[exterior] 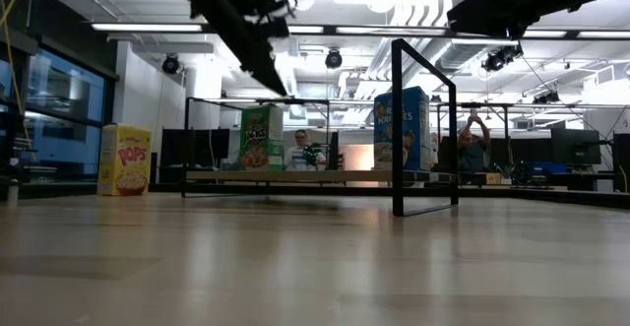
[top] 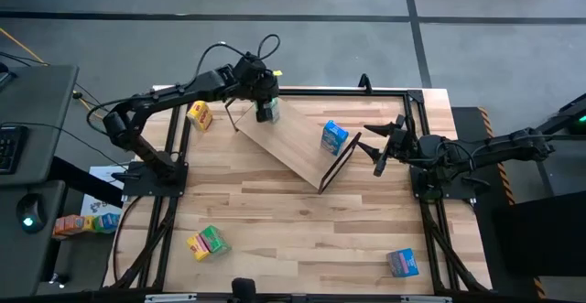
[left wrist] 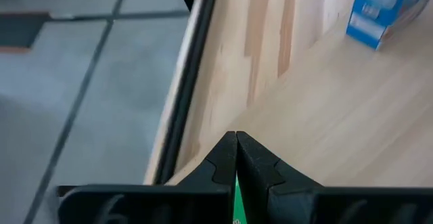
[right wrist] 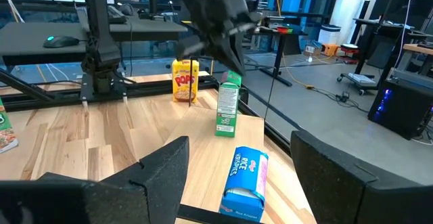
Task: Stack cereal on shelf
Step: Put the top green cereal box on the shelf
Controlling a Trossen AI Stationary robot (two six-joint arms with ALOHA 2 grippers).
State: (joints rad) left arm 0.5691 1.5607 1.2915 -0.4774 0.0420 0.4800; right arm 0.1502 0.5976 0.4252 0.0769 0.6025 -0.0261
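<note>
The shelf (top: pixel 293 147) is a light wood board with black wire end frames, lying at an angle on the far half of the table. A green cereal box (right wrist: pixel 228 105) stands upright on its far-left end, and my left gripper (top: pixel 265 109) is directly above it, shut and empty. A blue cereal box (top: pixel 334 136) stands on the board's right end. My right gripper (top: pixel 380 149) hovers open just right of the shelf; the blue box (right wrist: pixel 245 176) lies ahead between its spread fingers, untouched. My left gripper holds nothing between its two fingers, clear of the green box and pointing down. Only a thin green sliver (left wrist: pixel 236 197) shows behind the fingers. The box stands upright with its bottom on the shelf board.
A yellow box (top: pixel 200 115) stands on the table left of the shelf. A green and yellow pair (top: pixel 207 242) lies near the near-left corner, another blue box (top: pixel 401 263) near the near-right corner. Black frame rails (top: pixel 430 221) border the table. People show in the room behind (exterior: pixel 300 149).
</note>
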